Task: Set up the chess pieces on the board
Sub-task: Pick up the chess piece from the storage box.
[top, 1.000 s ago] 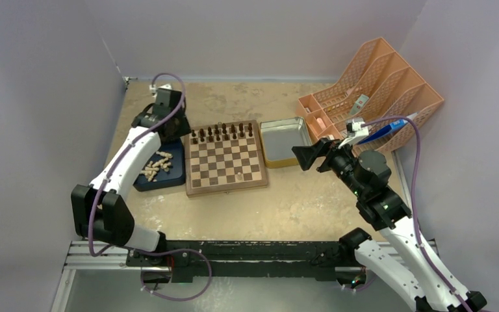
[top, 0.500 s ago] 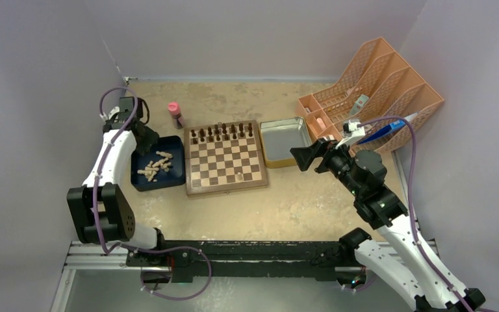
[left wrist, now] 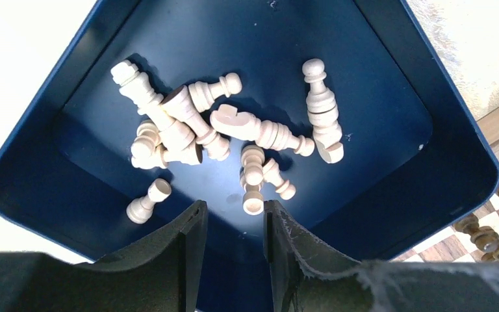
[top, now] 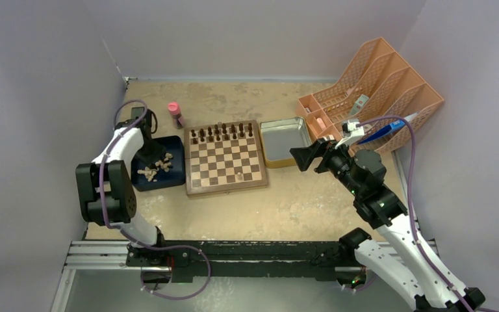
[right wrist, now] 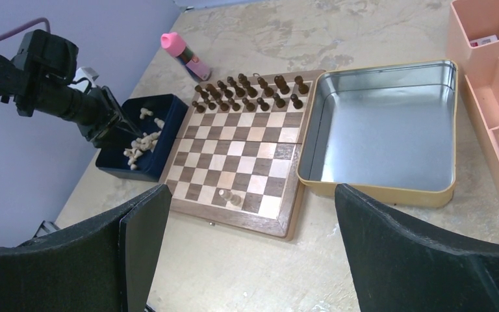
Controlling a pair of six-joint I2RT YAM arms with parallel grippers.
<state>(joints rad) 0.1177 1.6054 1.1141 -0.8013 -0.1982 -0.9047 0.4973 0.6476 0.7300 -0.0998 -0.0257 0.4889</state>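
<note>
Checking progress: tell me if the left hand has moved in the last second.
Yes. The left hand left the board's far left corner and moved leftward and nearer, now over the blue tray.

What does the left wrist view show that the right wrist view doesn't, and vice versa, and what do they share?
Only the left wrist: the pale pieces each distinct, lying toppled in the blue tray, with the left claw open and empty over it. Only the right wrist: the whole board, one pale piece standing near its front, the empty tin, the pink-capped bottle, the left arm. Both: the tray of pale pieces, and dark pieces standing on the board.
</note>
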